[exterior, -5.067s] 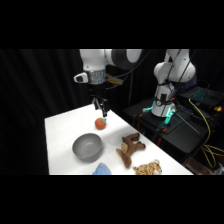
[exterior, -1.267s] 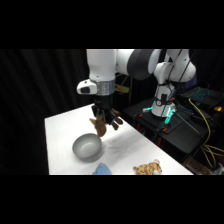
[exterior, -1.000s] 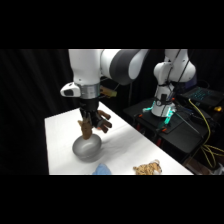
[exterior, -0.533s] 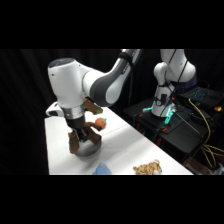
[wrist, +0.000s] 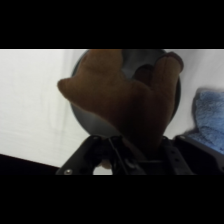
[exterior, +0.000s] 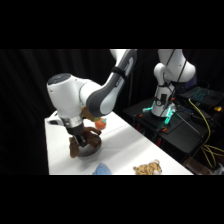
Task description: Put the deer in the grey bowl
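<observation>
Low in the left of the side view, the gripper [exterior: 80, 141] comes down from the arm's bulky white wrist and is closed on the deer [exterior: 75, 146], whose dark brown body hangs on either side of it. Directly beneath sits the grey bowl [exterior: 93, 149] on the white table [exterior: 127, 145]; part of the plush reaches the bowl's rim, while one leg hangs outside the rim toward the left. A small orange-red ball [exterior: 101, 122] shows just above and right of the bowl, close against the arm. At the bottom edge lie a blue object [exterior: 102, 170] and, to its right, a tan spotted plush toy [exterior: 147, 168]. The robot arm's white base stands in the upper right on a dark bench.

From the wrist view, the deer [wrist: 122, 100] fills the centre of the frame, its brown body rising from the gripper [wrist: 132, 155] at the bottom edge, which holds it pinched. Behind it the grey bowl [wrist: 87, 117] shows as a dark round rim, with the table [wrist: 35, 95] pale to the left and the blue object [wrist: 207, 117] at the right edge.
</observation>
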